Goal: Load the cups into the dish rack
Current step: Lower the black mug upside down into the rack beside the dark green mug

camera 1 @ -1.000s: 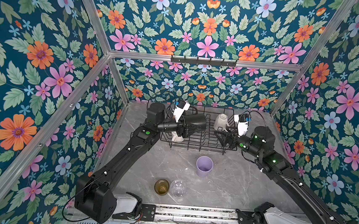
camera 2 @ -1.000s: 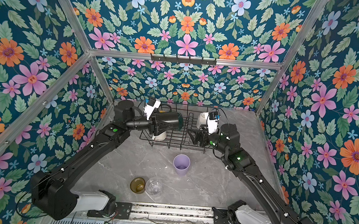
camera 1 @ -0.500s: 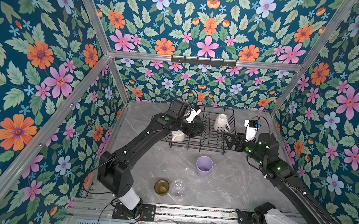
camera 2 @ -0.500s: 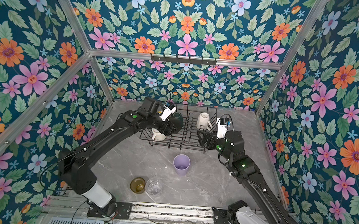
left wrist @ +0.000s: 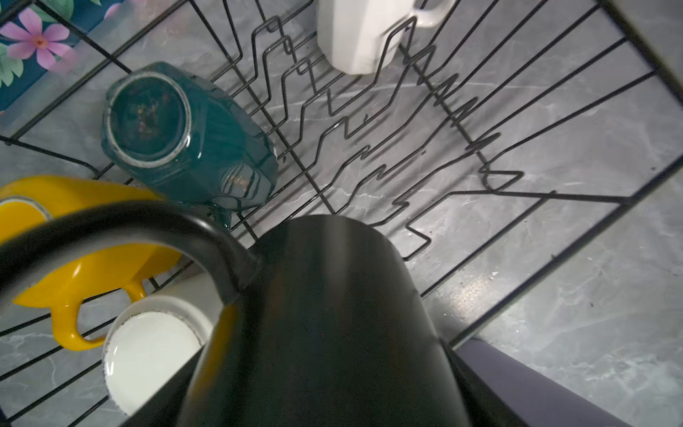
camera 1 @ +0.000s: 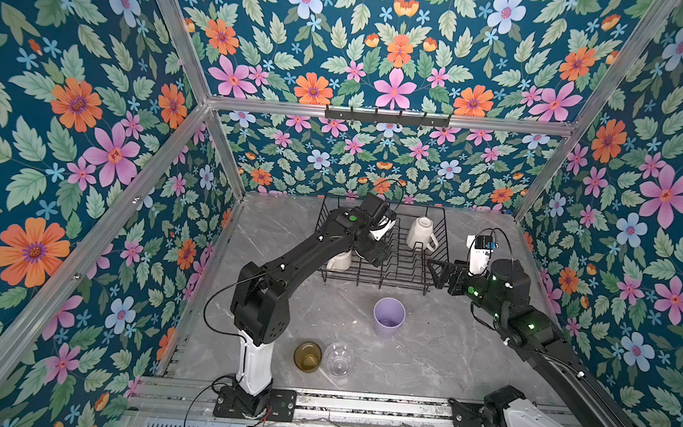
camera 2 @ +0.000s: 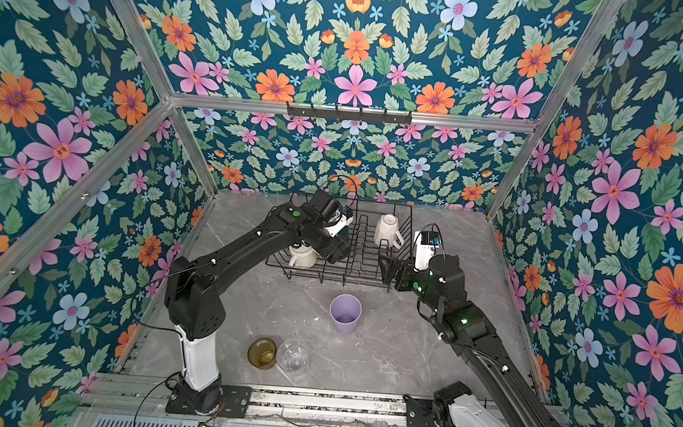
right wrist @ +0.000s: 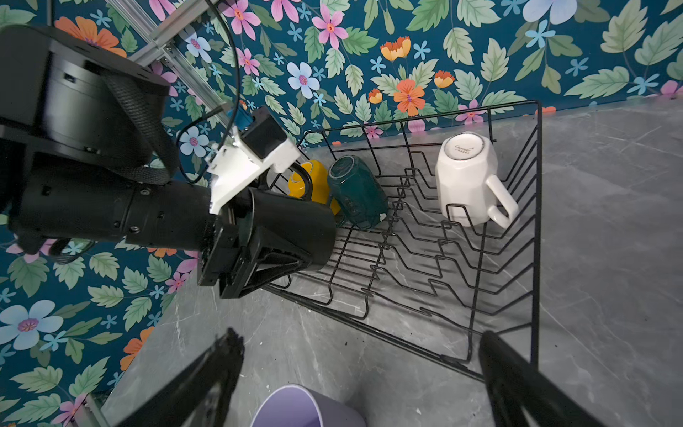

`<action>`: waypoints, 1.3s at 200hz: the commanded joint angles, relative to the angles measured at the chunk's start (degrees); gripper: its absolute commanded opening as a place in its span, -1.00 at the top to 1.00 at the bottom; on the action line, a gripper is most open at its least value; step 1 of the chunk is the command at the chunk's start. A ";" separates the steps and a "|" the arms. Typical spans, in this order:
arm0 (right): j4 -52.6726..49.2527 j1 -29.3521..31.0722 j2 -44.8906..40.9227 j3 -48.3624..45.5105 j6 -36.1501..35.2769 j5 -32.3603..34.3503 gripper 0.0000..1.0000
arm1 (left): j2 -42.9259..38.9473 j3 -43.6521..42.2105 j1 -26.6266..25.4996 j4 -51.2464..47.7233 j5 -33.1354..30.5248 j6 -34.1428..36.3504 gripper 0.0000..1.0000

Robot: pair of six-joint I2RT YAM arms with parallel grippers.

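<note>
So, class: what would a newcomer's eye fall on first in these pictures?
The bold floral wallpaper covers the walls. At the back of the table, the left end effector holds a black mug over the black wire dish rack, which already holds other mugs. A lilac tumbler stands upright in front of it.

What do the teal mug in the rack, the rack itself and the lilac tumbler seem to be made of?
Teal mug: probably glazed ceramic; glossy highlights, pale bare foot ring.
Dish rack: thin bent wire, likely metal with black coating.
Lilac tumbler: matte, even colour; perhaps plastic, not certain.
</note>
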 commanded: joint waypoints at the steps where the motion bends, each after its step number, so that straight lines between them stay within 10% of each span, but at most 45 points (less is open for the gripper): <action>1: 0.25 -0.04 -0.48 -0.38 -0.07 0.70 -0.98 | 1.59 1.73 -0.22 -1.89 -1.09 1.24 1.00; 152: 1.02 -0.23 0.13 -1.48 1.14 -0.79 -0.97 | 12.48 6.15 -1.10 -5.14 -3.12 1.56 0.98; 206: 1.11 -0.24 0.32 -1.65 1.50 -1.14 -0.97 | 14.26 6.85 -0.53 -5.64 -3.68 0.83 0.58; 260: 1.79 -0.19 1.18 -1.57 1.93 -1.91 -0.97 | 14.96 6.67 -0.38 -5.67 -4.58 1.20 -0.32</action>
